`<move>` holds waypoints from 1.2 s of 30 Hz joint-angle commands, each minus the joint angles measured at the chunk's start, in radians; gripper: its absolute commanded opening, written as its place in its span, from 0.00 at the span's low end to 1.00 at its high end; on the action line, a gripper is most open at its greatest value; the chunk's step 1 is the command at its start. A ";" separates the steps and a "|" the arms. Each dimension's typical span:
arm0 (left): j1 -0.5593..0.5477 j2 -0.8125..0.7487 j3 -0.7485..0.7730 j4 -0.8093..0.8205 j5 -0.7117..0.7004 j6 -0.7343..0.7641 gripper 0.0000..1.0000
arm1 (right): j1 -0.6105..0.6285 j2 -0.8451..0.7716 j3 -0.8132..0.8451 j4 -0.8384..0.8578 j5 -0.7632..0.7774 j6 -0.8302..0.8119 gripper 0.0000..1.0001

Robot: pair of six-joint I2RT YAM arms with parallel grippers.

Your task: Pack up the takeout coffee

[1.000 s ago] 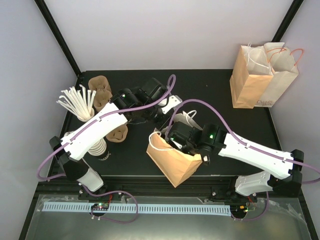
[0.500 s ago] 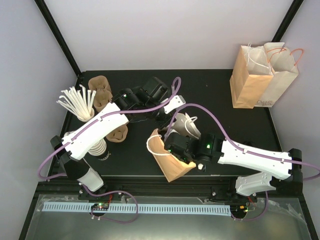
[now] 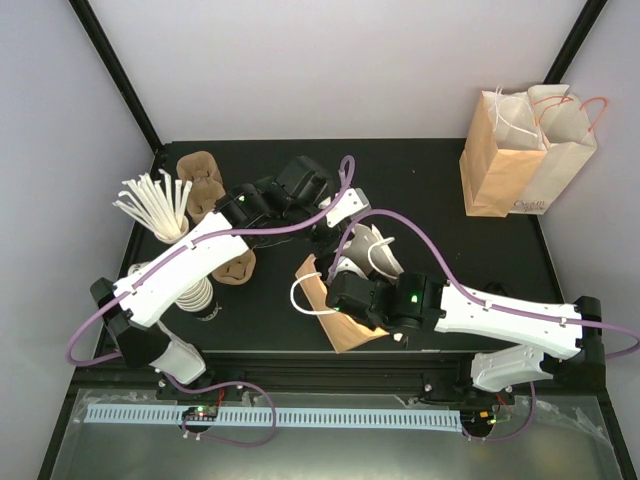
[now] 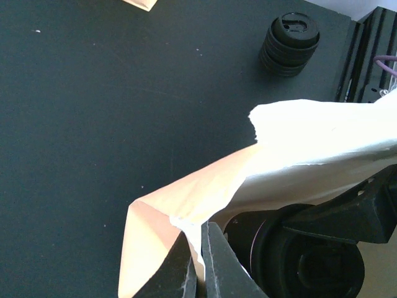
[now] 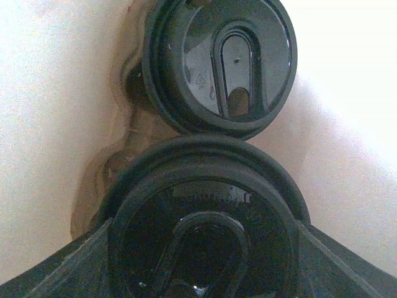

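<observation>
A brown paper bag (image 3: 345, 325) stands at the table's middle with its mouth held open. My left gripper (image 3: 340, 235) (image 4: 200, 264) is shut on the bag's torn rim (image 4: 180, 217). My right gripper (image 5: 205, 261) reaches down inside the bag, its body hiding the fingers in the top view. Between its fingers (image 5: 74, 261) sits the takeout coffee (image 5: 205, 186), showing only its glossy black lid, gripped at both sides. A second black-lidded cup (image 5: 220, 62) stands deeper in the bag, just beyond the first.
Two upright paper bags (image 3: 520, 150) stand at the back right. On the left are white straws (image 3: 155, 205), brown pulp carriers (image 3: 200, 180), a stack of white cups (image 3: 195, 295) and a stack of black lids (image 4: 290, 43).
The right arm has swung left and pushed down into the bag. The bag has tipped more upright and drawn in, with the left gripper still holding its rim.
</observation>
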 commanded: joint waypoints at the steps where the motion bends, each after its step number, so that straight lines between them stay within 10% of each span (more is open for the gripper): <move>1: -0.001 -0.017 -0.032 0.066 0.022 -0.019 0.01 | 0.013 -0.042 0.015 0.047 0.035 -0.018 0.11; 36: -0.001 -0.093 -0.173 0.206 0.076 -0.147 0.02 | -0.133 -0.162 -0.052 0.033 -0.127 -0.289 0.16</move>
